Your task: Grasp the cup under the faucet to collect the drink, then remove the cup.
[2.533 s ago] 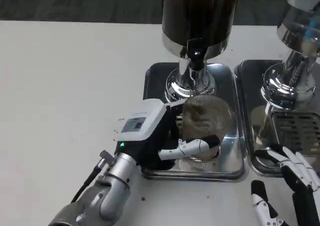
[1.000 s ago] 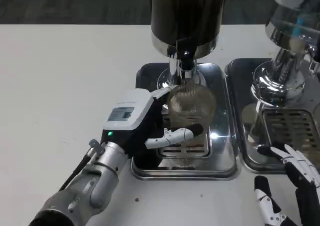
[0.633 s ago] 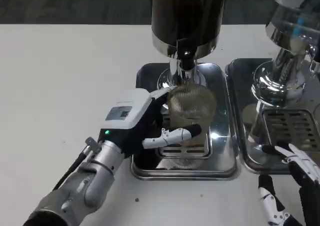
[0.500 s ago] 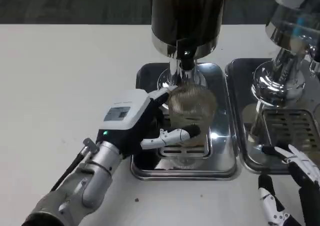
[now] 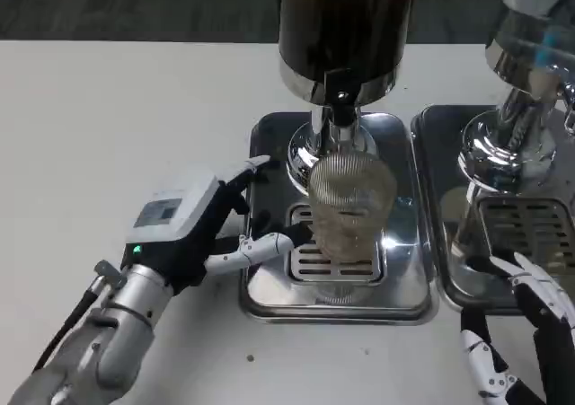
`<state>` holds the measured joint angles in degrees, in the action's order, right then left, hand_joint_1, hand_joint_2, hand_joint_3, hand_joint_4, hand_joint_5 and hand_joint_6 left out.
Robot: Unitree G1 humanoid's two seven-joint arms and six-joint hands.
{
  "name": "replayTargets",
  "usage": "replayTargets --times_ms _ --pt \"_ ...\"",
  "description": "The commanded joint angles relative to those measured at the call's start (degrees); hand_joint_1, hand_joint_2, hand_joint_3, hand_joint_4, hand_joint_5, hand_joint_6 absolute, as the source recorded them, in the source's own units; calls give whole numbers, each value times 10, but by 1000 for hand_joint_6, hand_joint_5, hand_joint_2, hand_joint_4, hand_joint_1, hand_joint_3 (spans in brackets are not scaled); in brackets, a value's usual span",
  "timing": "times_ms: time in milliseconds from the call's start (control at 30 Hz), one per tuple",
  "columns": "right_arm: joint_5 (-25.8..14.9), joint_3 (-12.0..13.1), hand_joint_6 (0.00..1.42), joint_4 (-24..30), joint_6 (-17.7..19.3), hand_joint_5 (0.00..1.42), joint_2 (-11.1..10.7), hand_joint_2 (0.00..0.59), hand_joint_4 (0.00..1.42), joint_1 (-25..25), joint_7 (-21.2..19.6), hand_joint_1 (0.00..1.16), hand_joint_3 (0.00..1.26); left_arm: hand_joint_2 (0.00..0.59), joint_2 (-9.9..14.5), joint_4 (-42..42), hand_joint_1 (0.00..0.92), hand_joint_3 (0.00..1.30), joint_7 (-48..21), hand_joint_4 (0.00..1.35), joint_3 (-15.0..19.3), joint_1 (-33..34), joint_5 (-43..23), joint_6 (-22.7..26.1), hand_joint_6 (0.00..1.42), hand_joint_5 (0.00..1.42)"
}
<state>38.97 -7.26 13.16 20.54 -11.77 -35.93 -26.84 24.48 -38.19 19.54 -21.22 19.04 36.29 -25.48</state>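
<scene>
White-backed and spread wide, your left hand holds nothing; its fingers stop just short of the ribbed cup, which lies to their right. That cup stands upright on the drip tray, directly below the faucet. Your right hand waits farther off, fingers apart, cut off at the frame's corner. How full the cup is, you can't tell.
</scene>
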Motion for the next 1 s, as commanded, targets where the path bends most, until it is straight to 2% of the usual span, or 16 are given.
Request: replayTargets --times_ms 33,300,367,533,667,800,900,1000 --pt "-8 3 285 -8 9 159 -2 470 174 2 4 357 325 69 14 34 0 233 -18 275 15 -26 -9 5 535 519" --pt "-9 5 285 -7 13 159 -2 470 174 6 3 357 325 70 50 137 0 239 -40 286 62 -90 -33 -16 516 509" --pt "-9 6 285 -8 13 159 -2 470 174 8 3 357 325 87 58 160 0 244 -49 299 73 -101 -41 -23 493 469" --pt "-4 -1 285 -2 6 165 4 470 174 19 8 357 325 97 94 208 0 254 -87 275 116 -115 -93 -79 421 371" --pt "2 -6 286 0 -1 168 10 470 174 29 12 357 325 110 121 207 0 256 -130 274 150 -106 -148 -134 405 356" --pt "13 -13 286 0 -7 170 19 470 179 35 8 357 325 99 142 175 0 272 -189 271 169 -85 -207 -185 399 340" --pt "19 -16 286 -1 -9 177 27 470 183 34 4 357 326 86 148 146 0 300 -237 293 179 -64 -263 -225 398 339" --pt "22 -18 286 -4 -8 180 32 470 185 33 1 357 331 89 142 118 0 323 -308 325 183 -41 -345 -251 359 343"
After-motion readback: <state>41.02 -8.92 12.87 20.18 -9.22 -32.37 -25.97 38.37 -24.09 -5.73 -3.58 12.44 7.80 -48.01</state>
